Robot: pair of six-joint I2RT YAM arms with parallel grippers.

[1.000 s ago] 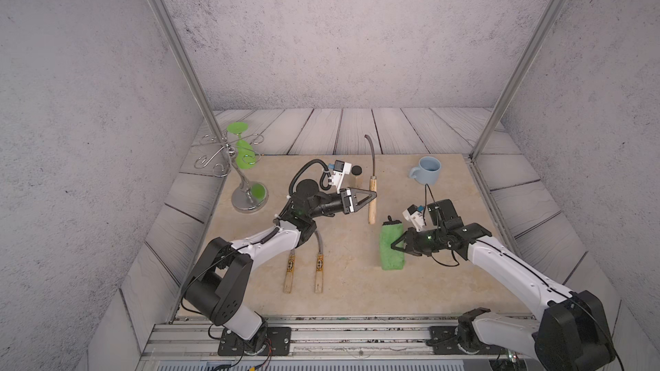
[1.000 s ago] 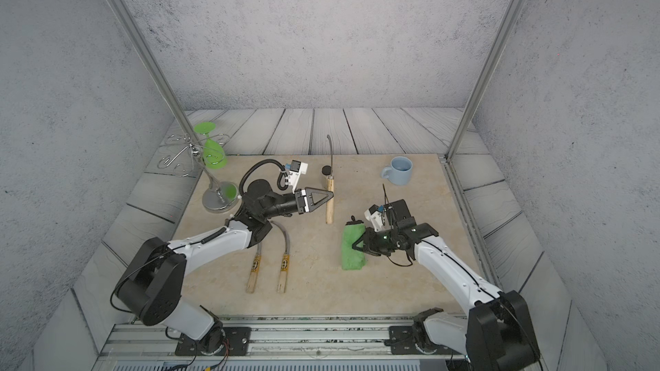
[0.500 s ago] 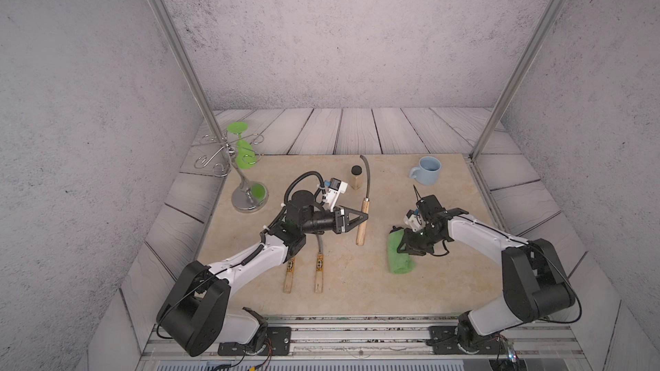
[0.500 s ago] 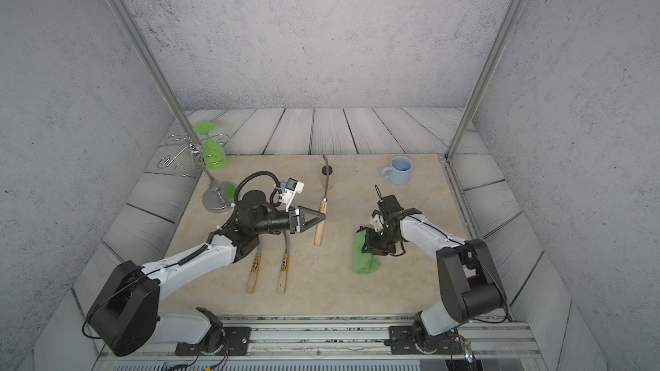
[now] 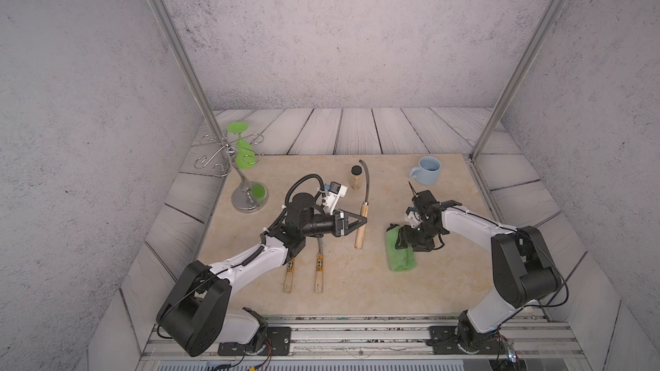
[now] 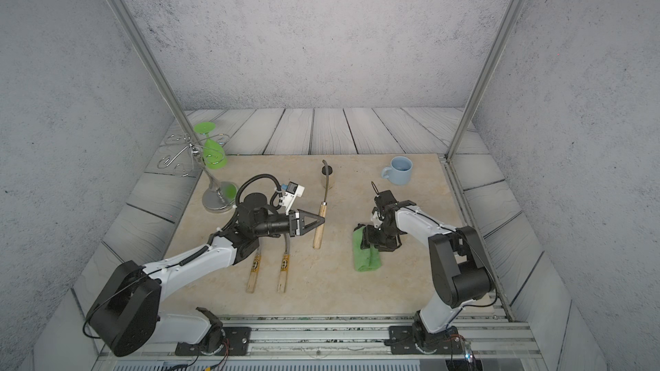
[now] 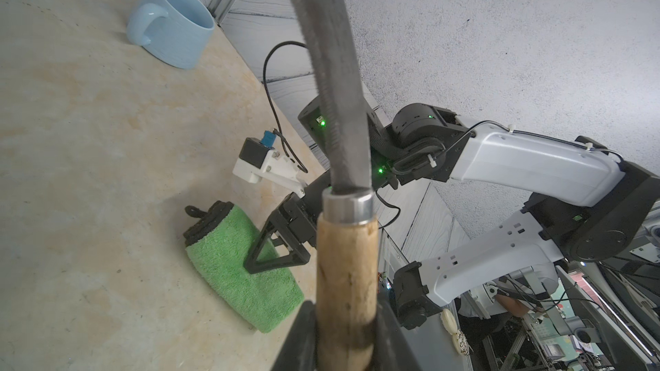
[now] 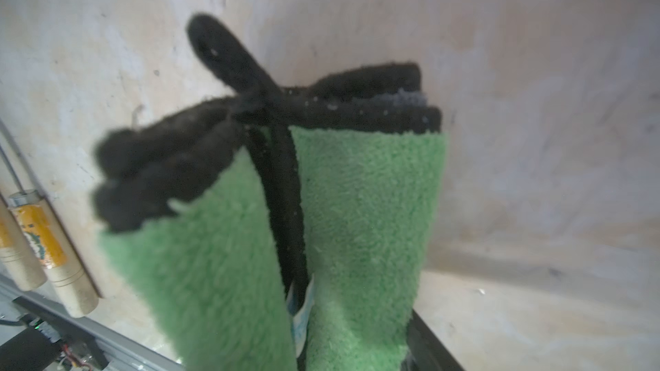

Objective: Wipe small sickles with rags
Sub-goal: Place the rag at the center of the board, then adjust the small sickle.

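Sickle number 1 is up: the left gripper (image 5: 362, 221) has its jaws clamped on the pale wooden handle of a small sickle (image 5: 364, 208), its curved grey blade pointing away from them. The right gripper (image 5: 403, 244) sits down on the bright green fluffy rag (image 5: 403, 262) with dark edging. The cloth lies at its jaws on the tabletop (image 5: 357, 298), but pinched or loose, I cannot tell. 2 labelled sickles (image 5: 319, 265) lie to the left of the left jaws. Wiping stage, I'd say: next the right gripper leaves the rag on the table and moves away.
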